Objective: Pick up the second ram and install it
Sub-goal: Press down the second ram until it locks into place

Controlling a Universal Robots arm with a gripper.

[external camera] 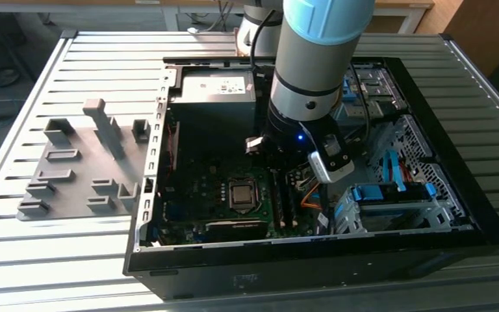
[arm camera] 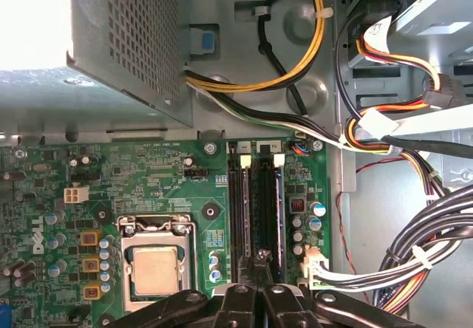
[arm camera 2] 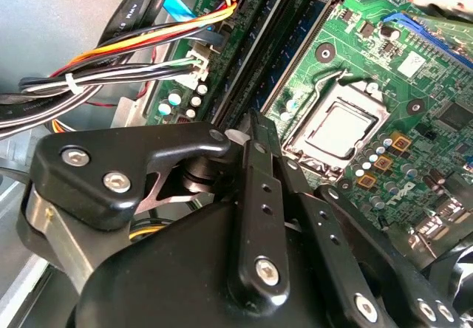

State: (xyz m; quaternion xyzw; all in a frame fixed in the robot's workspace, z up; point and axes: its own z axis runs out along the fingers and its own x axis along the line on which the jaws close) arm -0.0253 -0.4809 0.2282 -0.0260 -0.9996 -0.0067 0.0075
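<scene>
My gripper (arm camera: 260, 260) has its two black fingers pressed together, and I see nothing held between them. Its tip (arm camera 2: 253, 121) hovers over the middle of the long black memory slots (arm camera: 255, 210) beside the CPU socket (arm camera: 157, 269). In the slot under the tip a thin stick stands edge-on, which I take for the second ram (arm camera: 276, 210). Whether the tip touches it I cannot tell. In the exterior view the arm's wrist (external camera: 306, 123) hangs inside the open computer case (external camera: 457, 214), above the slots (external camera: 282, 203).
Bundles of coloured cables (arm camera: 399, 269) run close beside the slots. The power supply box (arm camera: 126, 40) sits beyond the motherboard. A grey fixture (external camera: 85, 169) with upright blocks lies on the slatted table at the exterior view's left. Blue drive-bay clips (external camera: 379, 193) sit at the case's right.
</scene>
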